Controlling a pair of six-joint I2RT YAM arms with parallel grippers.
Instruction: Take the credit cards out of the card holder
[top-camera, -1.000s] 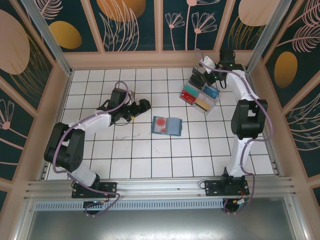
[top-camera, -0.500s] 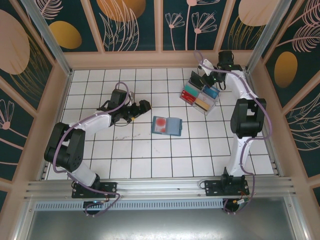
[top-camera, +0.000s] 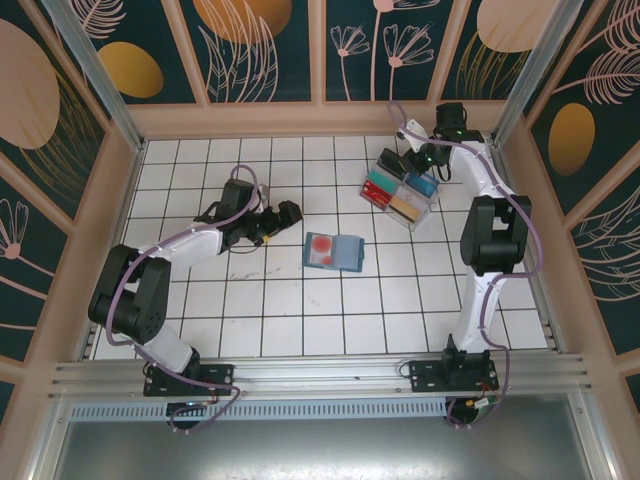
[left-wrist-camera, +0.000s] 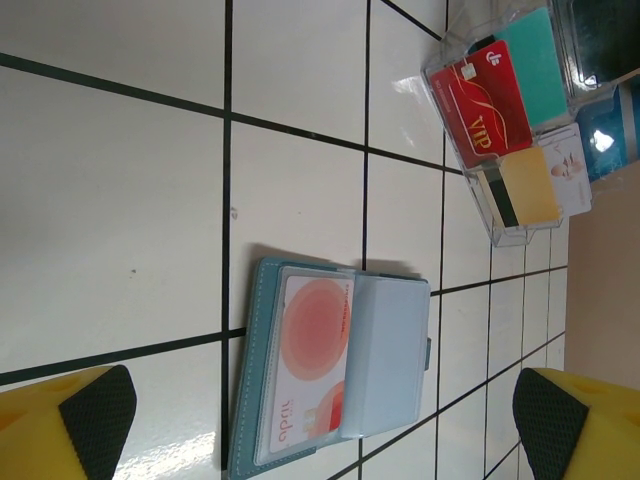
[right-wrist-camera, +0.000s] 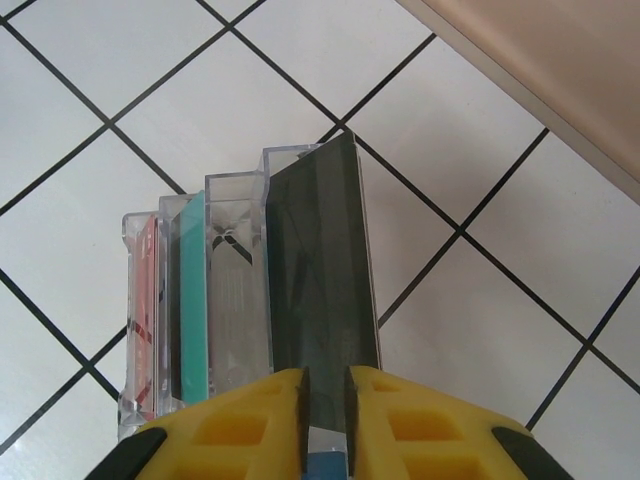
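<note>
While left end effector (left-wrist-camera: 322, 412) spread wide, card holder (left-wrist-camera: 385, 350) edges clear all round; right end effector (right-wrist-camera: 326, 395) slightly open.

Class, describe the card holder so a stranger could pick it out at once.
Start at the white tiled table, near its middle. There lies the card holder, a slim teal wallet opened flat, a card with a red circle in its left half. Unlike the clear tray behind it to the right, it has no coloured compartments.

The card holder (left-wrist-camera: 390, 350) is teal, its card (left-wrist-camera: 305, 360) pink-white (red circles).
</note>
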